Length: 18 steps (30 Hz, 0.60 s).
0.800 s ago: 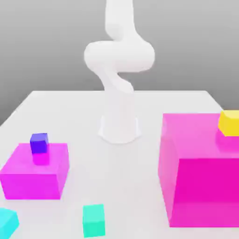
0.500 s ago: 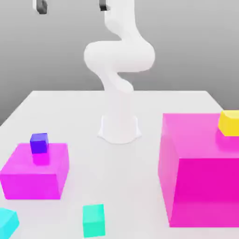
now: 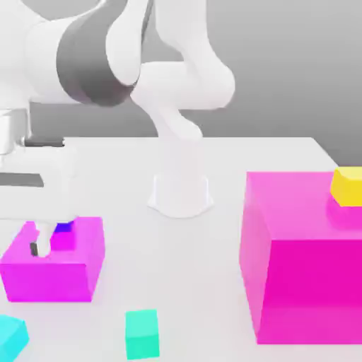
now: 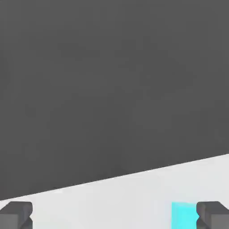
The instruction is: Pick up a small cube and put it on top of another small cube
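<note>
You brought the claw (image 3: 48, 237) down from high over the counter (image 3: 212, 240), jaws wide and empty. The cyan cube (image 3: 10, 336) sat at the counter's near corner; grasp seemed next

Exterior view faces the arm's base across the table (image 3: 233, 152); hand view looks down on that same table's edge
</note>
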{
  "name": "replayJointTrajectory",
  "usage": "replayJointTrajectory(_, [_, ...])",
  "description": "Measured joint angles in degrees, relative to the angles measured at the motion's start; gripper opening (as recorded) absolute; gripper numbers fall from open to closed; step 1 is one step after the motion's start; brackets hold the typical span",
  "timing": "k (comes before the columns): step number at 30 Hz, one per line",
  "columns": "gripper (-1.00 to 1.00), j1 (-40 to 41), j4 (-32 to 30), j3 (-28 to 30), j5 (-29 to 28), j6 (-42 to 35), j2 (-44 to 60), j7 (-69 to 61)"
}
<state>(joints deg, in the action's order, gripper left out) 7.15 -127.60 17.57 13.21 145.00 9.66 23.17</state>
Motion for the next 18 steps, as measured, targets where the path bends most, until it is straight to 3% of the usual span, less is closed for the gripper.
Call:
replayJointTrajectory(6, [0.0, 4.4, 0.9, 1.0, 1.5, 3.1, 12.2, -4.1])
replayJointTrajectory(10, [0.0, 7.5, 2.5, -1.7, 4.5, 8.3, 20.5, -6.8])
replayJointTrajectory(11, [-1.0, 8.3, 2.9, -2.6, 5.3, 9.7, 22.3, -7.4])
replayJointTrajectory(18, [-1.0, 8.4, 3.0, -2.8, 5.5, 9.8, 22.7, -7.6])
